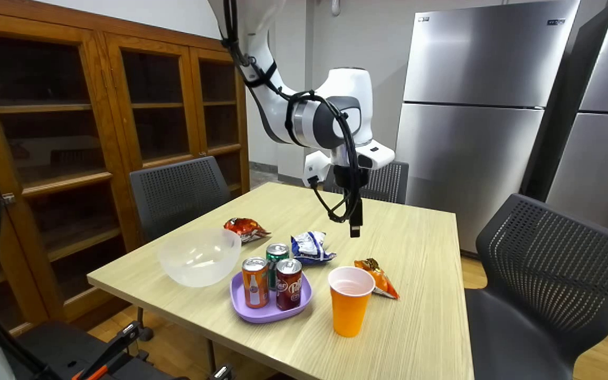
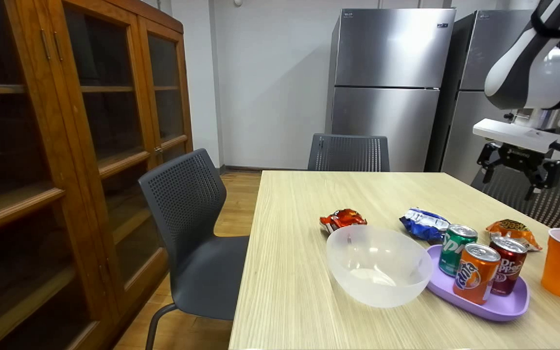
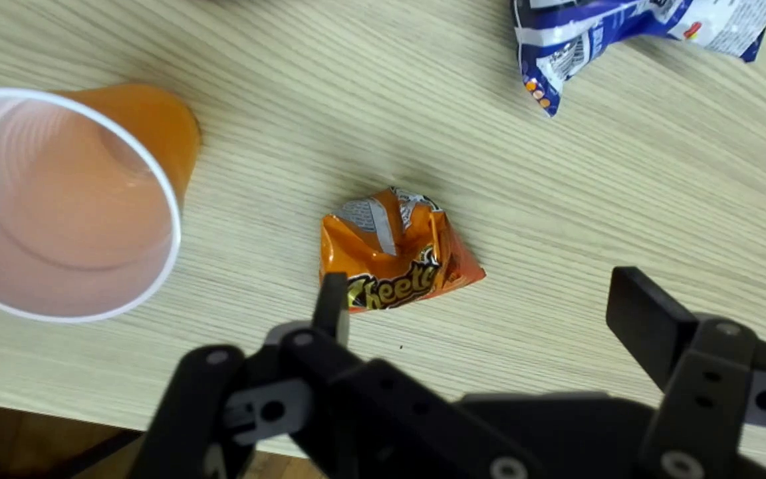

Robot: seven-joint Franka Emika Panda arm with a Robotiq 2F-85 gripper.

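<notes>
Gaping wide, empty tool (image 3: 479, 289), finger (image 3: 330, 306) partly hiding Cheetos bag (image 3: 404, 249), wrist view cropping orange cup (image 3: 80, 206)

Black is being noted on the gripper (image 3: 479, 283). On the snack bag (image 3: 409, 253), orange is being recorded, with yellow lettering edged in black and a silver-grey strip. A blue bag (image 1: 312, 248) with white panels and a mainly red bag (image 1: 243, 228) are being observed. An orange outside and a white rim are being found on the cup (image 1: 350, 314). An orange can (image 1: 255, 285), a green can (image 2: 451, 249) and a dark red can (image 1: 288, 289) are being logged. Plain purple is being shown on the tray (image 1: 269, 317), milky white on the bowl (image 1: 193, 272), pale streaked grain on the table (image 1: 420, 248).
</notes>
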